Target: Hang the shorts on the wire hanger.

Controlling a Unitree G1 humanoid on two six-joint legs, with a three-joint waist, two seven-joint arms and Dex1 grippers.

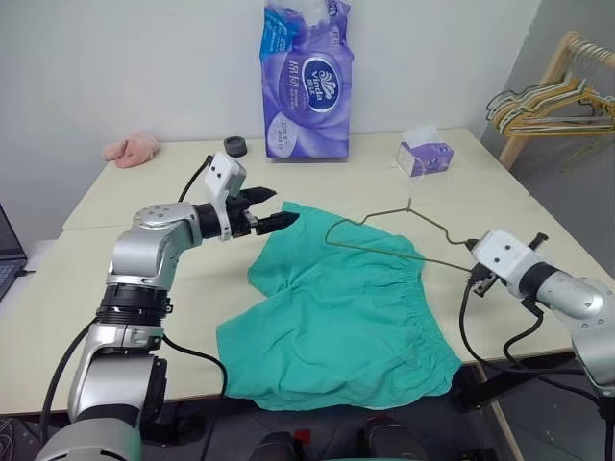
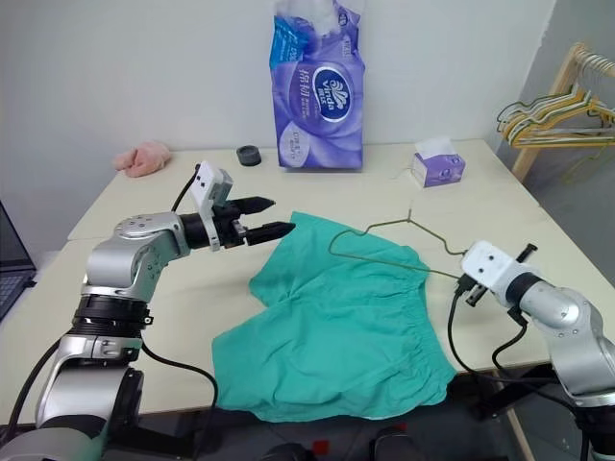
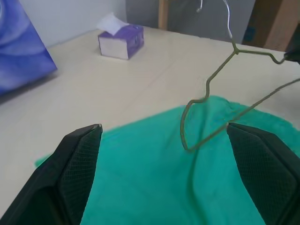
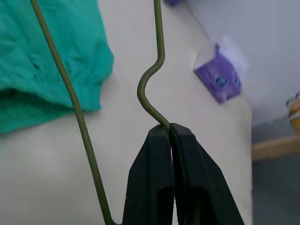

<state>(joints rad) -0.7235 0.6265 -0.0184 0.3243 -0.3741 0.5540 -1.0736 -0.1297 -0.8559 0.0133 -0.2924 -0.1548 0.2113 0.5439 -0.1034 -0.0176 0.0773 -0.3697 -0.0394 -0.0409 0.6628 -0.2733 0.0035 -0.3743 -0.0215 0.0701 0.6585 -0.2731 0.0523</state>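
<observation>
Teal shorts (image 1: 346, 322) lie flat, hem over table (image 1: 115, 279) front edge. R gripper (image 4: 169, 133) pinches raised hanger (image 1: 384, 235); L gripper (image 1: 269, 208) spread wide.

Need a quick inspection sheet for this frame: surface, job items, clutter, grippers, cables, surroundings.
Surface: pale table, seam between two tops.
Job's things: shorts spread flat, front hem over the table edge; wire hanger held above them by one end.
Clutter: purple tissue pack, tissue box, pink cloth, black ring.
Grippers: left gripper open above the shorts' far corner; right gripper shut on the hanger.
Cables: black leads at both arms.
Surroundings: wooden rack with hangers, white wall.
</observation>
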